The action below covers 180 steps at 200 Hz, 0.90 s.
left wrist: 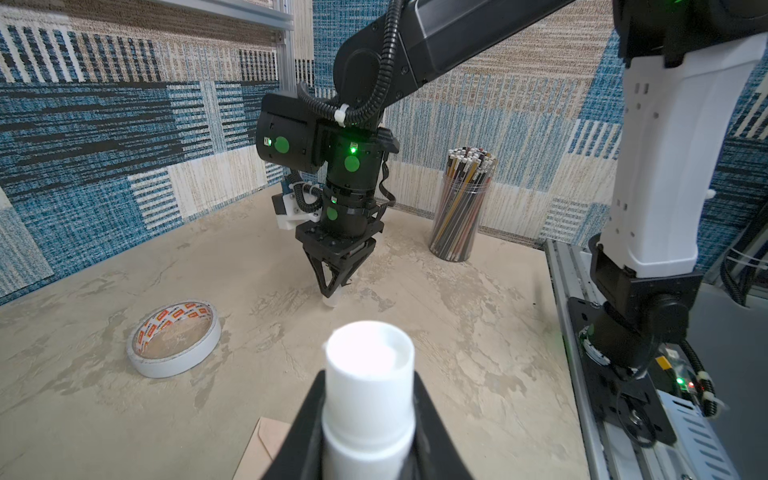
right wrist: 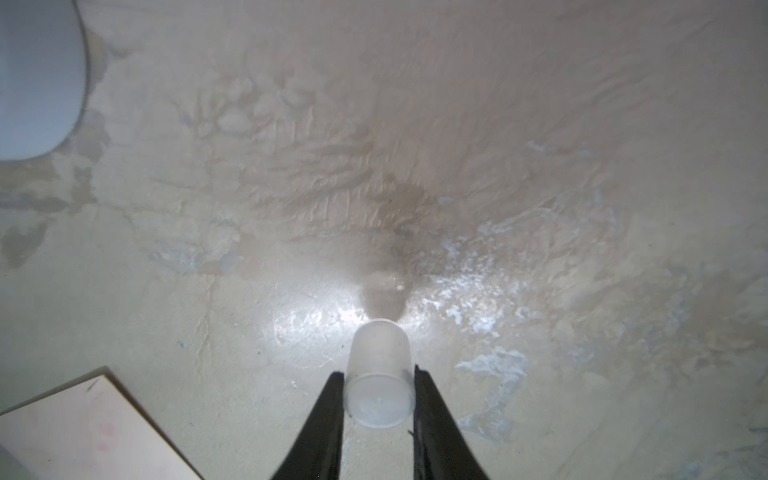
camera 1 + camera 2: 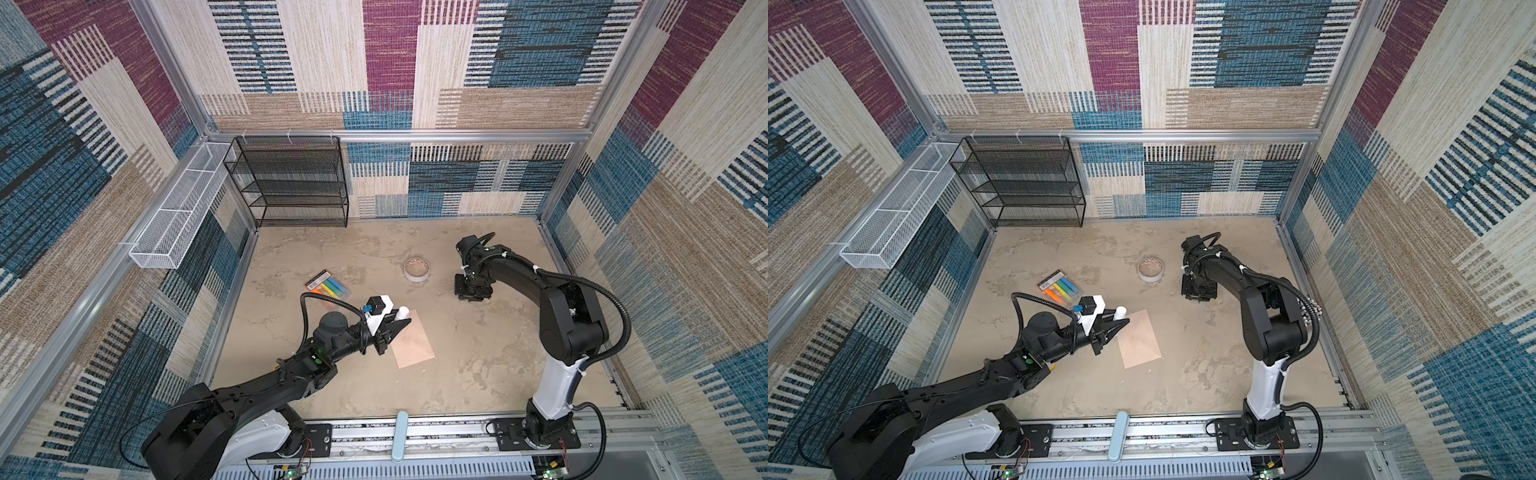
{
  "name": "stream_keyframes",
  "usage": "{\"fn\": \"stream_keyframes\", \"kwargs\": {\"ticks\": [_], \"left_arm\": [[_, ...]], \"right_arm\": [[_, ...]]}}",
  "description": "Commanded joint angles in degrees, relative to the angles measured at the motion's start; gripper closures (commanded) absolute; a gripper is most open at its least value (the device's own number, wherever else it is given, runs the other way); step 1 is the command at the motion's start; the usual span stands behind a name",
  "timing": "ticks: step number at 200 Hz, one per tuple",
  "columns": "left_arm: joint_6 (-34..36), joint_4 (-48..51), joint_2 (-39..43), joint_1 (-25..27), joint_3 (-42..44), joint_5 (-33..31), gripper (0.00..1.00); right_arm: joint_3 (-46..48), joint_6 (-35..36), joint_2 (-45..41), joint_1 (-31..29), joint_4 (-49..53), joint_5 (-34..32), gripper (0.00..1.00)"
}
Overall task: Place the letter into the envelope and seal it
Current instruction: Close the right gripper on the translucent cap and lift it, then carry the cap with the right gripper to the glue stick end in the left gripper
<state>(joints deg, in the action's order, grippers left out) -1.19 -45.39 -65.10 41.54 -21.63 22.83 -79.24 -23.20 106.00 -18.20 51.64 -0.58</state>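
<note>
The peach envelope (image 3: 413, 343) (image 3: 1140, 338) lies flat on the table just beyond my left gripper (image 3: 405, 322), with a corner showing in each wrist view (image 1: 266, 440) (image 2: 83, 428). The letter is out of view. My left gripper (image 1: 368, 386) is shut on a white glue stick (image 1: 370, 374) (image 3: 402, 312), whose open end points up above the envelope's far edge. My right gripper (image 3: 471, 297) (image 1: 330, 291) points down at the table to the right of the tape. Its jaws (image 2: 378, 372) are open around a small translucent cap (image 2: 379, 374) standing on the table.
A roll of tape (image 3: 417, 269) (image 1: 174, 336) lies between the two grippers. A pack of coloured highlighters (image 3: 328, 286) sits left of it. A clear jar of pencils (image 1: 461, 208) stands behind the right arm. A black mesh rack (image 3: 291, 178) and a white mesh basket (image 3: 178, 216) line the back left.
</note>
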Motion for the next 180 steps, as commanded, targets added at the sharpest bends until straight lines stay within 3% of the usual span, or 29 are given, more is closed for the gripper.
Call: {"fn": "stream_keyframes", "kwargs": {"ticks": [1, 35, 108, 180], "left_arm": [[2.5, -1.2, -0.7, 0.1, -0.4, -0.7, 1.00], [5.3, -2.1, -4.0, 0.0, -1.2, -2.2, 1.00], [8.5, -4.2, -11.1, -0.3, -4.9, -2.6, 1.00], [8.5, -4.2, -11.3, -0.5, -6.7, -1.8, 1.00]], "right_arm": [[-1.1, 1.2, -3.1, -0.4, 0.6, 2.4, 0.72], [-1.7, 4.1, -9.7, -1.6, -0.4, 10.7, 0.72], [1.7, 7.7, -24.3, -3.5, -6.8, 35.9, 0.72], [5.3, 8.6, -29.2, -4.1, -10.8, 52.0, 0.72]]}}
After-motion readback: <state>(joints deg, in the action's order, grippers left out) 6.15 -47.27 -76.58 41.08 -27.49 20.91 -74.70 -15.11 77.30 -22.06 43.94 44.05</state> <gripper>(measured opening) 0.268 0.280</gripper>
